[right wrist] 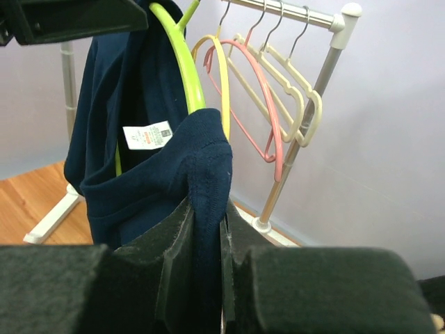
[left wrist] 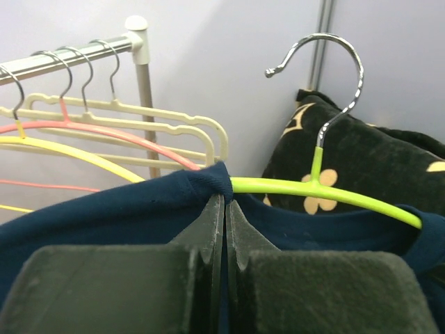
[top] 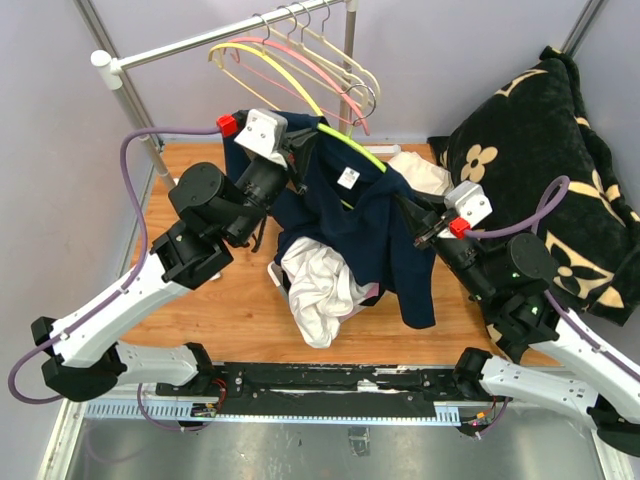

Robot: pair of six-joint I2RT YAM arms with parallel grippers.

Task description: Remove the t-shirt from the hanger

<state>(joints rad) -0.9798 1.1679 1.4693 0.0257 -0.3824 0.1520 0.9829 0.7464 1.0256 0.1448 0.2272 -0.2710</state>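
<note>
Pale walls are closing in a wooden worktop (top: 200, 310), and at its far edge we are seeing a metal clothes rail (top: 180, 45) carrying a row of spare hangers (top: 300, 50) in yellow, pink and cream. Against the right wall a black cushion (top: 540, 160) with a cream flower pattern is leaning.

Between the two arms the navy t-shirt (top: 370, 225) is hanging in the air above the worktop, stretched from one arm to the other, with its lower part drooping toward the wood. It is sitting partly on the lime-green hanger (top: 350, 145). In the left wrist view we are finding the green hanger running bare across the neck opening, and its chrome hook is standing up apart from the rail.

We are watching the left fingers (left wrist: 214, 229) pinching the t-shirt's edge right where the green arm is emerging, pressed tight together on the cloth. The right fingers (right wrist: 182, 236) are standing narrow, clamping a thick fold of the same t-shirt just below the hanger's curve, near the white label (right wrist: 147, 136).

Under the t-shirt a white garment (top: 320, 285) is lying crumpled on the worktop.
</note>
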